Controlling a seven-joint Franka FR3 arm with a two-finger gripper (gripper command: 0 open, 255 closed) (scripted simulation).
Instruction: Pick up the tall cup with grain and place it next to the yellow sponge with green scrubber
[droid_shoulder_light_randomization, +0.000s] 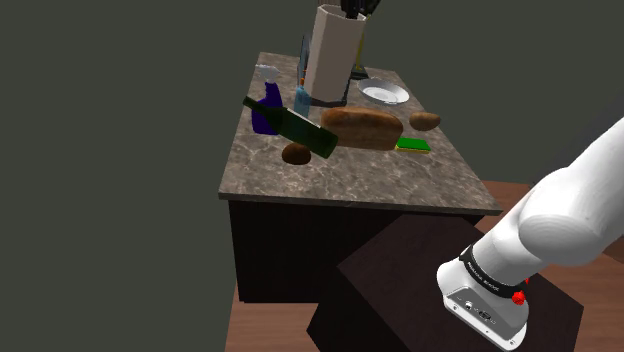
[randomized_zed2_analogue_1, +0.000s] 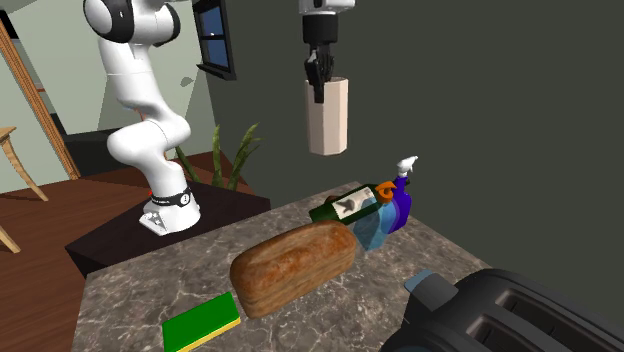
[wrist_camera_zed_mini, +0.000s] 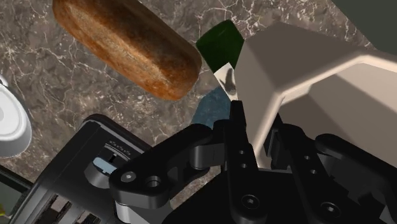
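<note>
Pick-up looks done: pinches the cup (randomized_zed2_analogue_1: 327, 115) by its rim wall with the tool (randomized_zed2_analogue_1: 318, 85), one finger inside and one outside, and hangs it upright well above the surface (randomized_zed2_analogue_1: 130, 290), clear of everything below. Left to do, by judgement: carry it across over the loaf (randomized_zed2_analogue_1: 293, 265) toward the sponge (randomized_zed2_analogue_1: 200, 320), lower it onto bare stone beside the sponge, then let go. Roughly halfway, then (likely the fussier half ahead, with the loaf lying just beside the sponge and narrowing the free ground on that side).

As to materials and shapes:
- **Cup:** tall, pale and matte, with flat facets in place of a round wall and a thin rim. Cannot tell whether grain sits inside.
- **Sponge:** a low flat slab, green on top with a yellow edge beneath.
- **Loaf:** long and rounded at the ends, with a rough, mottled brown crust.
- **Surface:** dark grey-brown stone with pale veins, smooth in look.
- **Bottle (randomized_zed2_analogue_1: 345, 205):** dark green and glossy, tilted, close by a purple spray bottle (randomized_zed2_analogue_1: 400, 205) with a white nozzle.
- **Toaster (randomized_zed2_analogue_1: 490, 315):** black, smooth, rounded at the corners, with long slots on top, standing near the loaf.
</note>
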